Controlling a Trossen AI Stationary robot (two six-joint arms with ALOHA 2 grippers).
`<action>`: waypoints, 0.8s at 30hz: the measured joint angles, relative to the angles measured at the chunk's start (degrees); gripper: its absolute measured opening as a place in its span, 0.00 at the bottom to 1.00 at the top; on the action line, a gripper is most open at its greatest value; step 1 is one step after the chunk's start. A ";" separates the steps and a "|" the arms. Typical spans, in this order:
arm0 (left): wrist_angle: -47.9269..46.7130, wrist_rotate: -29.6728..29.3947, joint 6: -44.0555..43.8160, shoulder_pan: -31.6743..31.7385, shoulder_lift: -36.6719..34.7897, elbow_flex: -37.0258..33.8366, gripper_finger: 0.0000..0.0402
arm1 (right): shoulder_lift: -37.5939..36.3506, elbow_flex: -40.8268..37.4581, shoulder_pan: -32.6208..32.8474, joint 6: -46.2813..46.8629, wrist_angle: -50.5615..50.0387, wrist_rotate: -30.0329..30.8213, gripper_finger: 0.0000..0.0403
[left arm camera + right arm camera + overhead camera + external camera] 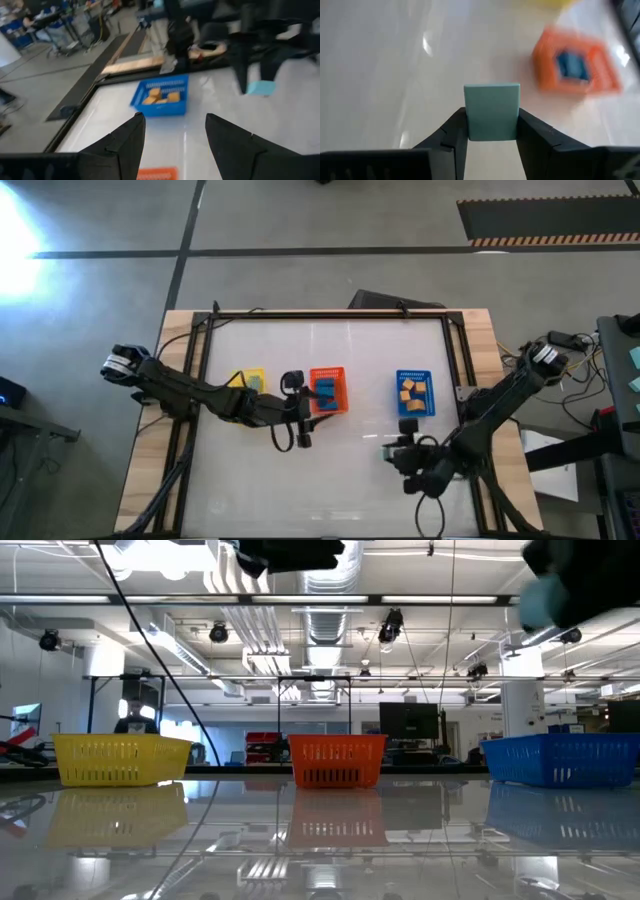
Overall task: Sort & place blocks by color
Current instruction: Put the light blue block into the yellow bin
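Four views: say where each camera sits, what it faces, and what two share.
High: overhead, straight down; both arms, three baskets.
Low: table height, level; yellow basket, orange basket, blue basket.
Left wrist: past open fingers to the blue basket.
Right wrist: fingers shut on a teal block.
Shared: both wrist views show that block.

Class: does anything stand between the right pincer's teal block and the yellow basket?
Yes: the orange slotted plastic basket and the open left pincer beside it lie between the held pale teal block and the yellow slotted plastic basket.
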 joint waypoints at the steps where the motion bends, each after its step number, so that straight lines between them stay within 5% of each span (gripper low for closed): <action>1: 1.55 0.29 -0.07 -0.57 0.00 -0.45 0.48 | -1.29 -1.16 -0.82 -3.02 4.05 1.07 0.29; 6: 14.59 3.99 -0.09 -3.32 0.00 -4.44 0.48 | -5.51 -9.31 -6.36 -19.67 33.43 1.71 0.29; 12: 27.04 6.88 -0.16 -5.50 0.29 -8.55 0.48 | -4.33 -17.52 -14.26 -30.40 67.58 -11.99 0.29; 16: 33.37 7.07 -0.16 -5.84 2.53 -9.19 0.48 | -2.43 -18.99 -18.37 -31.53 74.60 -16.85 0.29; 24: 42.48 7.33 -0.10 -5.23 9.53 -8.01 0.48 | -0.34 -19.03 -21.20 -30.82 75.78 -17.41 0.29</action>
